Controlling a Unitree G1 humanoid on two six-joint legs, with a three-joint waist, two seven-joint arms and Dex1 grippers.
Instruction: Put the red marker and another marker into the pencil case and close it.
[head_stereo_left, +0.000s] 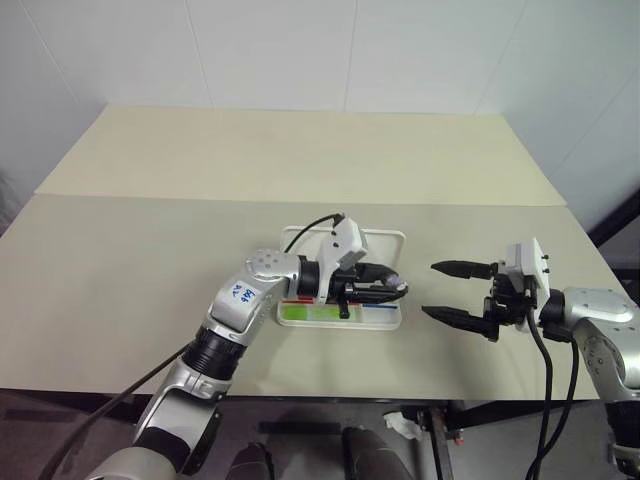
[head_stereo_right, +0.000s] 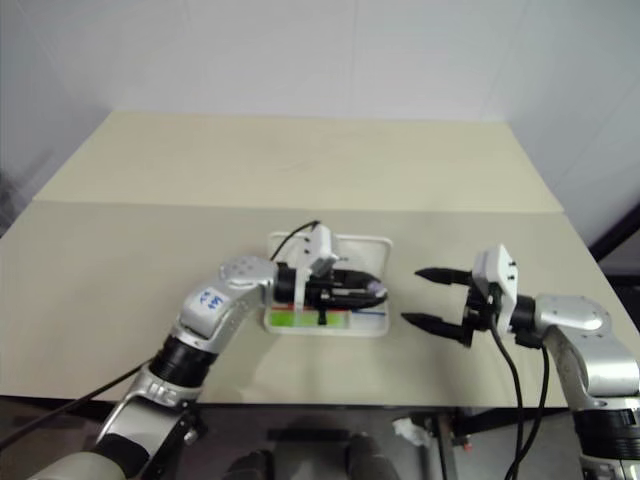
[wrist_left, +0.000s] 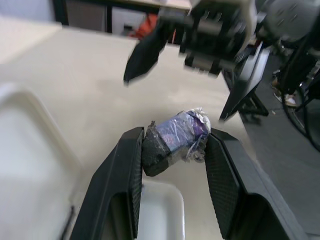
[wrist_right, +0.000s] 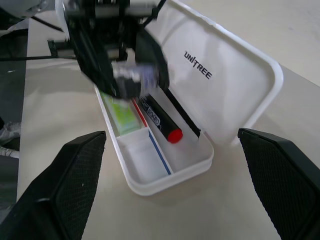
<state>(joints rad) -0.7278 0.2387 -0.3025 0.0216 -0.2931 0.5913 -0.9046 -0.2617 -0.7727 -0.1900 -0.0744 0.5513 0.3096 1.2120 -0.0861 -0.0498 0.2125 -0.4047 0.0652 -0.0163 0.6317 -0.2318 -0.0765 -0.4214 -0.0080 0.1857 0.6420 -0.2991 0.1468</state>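
Bare lab-like test space: plain beige table (head_stereo_left: 300, 160), white panelled walls (head_stereo_left: 300, 50).

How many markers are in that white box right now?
1. The red marker lies in the open pencil case; the left gripper may hide more.

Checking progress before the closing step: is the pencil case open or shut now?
Open: the pencil case has its lid swung back, with the red marker lying inside.
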